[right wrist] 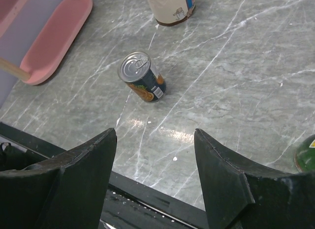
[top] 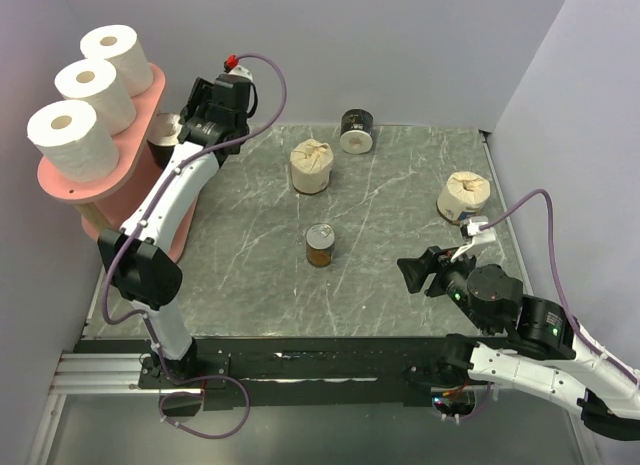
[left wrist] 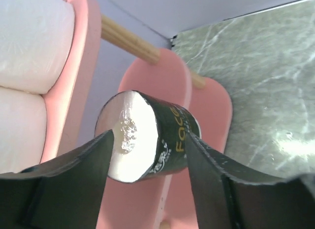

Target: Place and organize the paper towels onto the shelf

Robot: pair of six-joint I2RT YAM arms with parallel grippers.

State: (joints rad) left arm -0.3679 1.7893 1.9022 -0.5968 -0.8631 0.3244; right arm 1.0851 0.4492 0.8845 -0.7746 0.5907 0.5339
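The pink shelf (top: 150,95) stands at the far left with three plain white rolls (top: 86,84) in a row on its top board. My left gripper (top: 195,120) is beside the shelf, shut on a black-wrapped roll (left wrist: 170,130) and holding it over the lower pink boards (left wrist: 162,81). A second black-wrapped roll (top: 356,131) and a cream-wrapped roll (top: 311,166) sit at the far middle of the table. Another cream-wrapped roll (top: 463,197) sits at the right. My right gripper (top: 420,270) is open and empty above the near right table; its jaws (right wrist: 155,133) frame bare marble.
A small brown tin can (top: 320,246) stands mid-table and shows in the right wrist view (right wrist: 141,83). A green bottle (right wrist: 306,155) peeks in at that view's right edge. The black front rail (top: 320,360) borders the near edge. Walls close in the left, back and right.
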